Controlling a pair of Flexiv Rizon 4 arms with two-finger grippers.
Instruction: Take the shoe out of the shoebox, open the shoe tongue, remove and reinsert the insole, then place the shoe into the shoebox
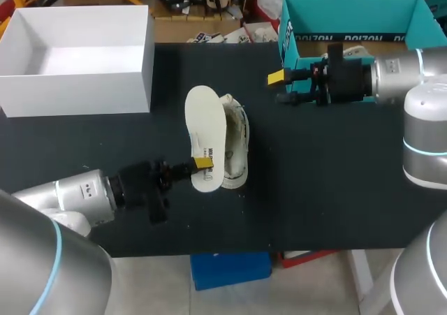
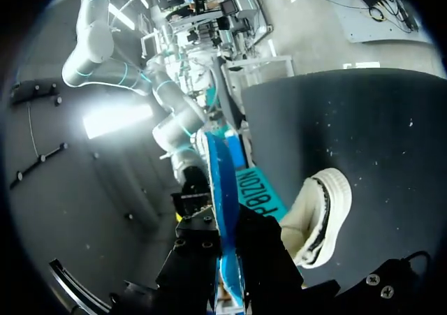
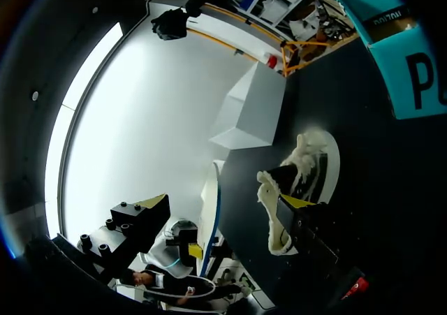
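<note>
The insole (image 1: 202, 126) was held pinched by the left gripper (image 1: 201, 163) beside the shoe (image 1: 237, 147); the right gripper (image 1: 279, 89) was seen spread

The left arm (image 1: 77, 193) comes in from the near left corner with its wrist lying almost level. The left gripper (image 1: 201, 164) is clamped on one end of the insole (image 1: 202, 123), a finger pressing each face. The right arm (image 1: 398, 74) enters from the right with its forearm level. The right gripper (image 1: 279, 89) points sideways towards the left gripper, well apart from it, fingers spread wide with nothing between them
</note>
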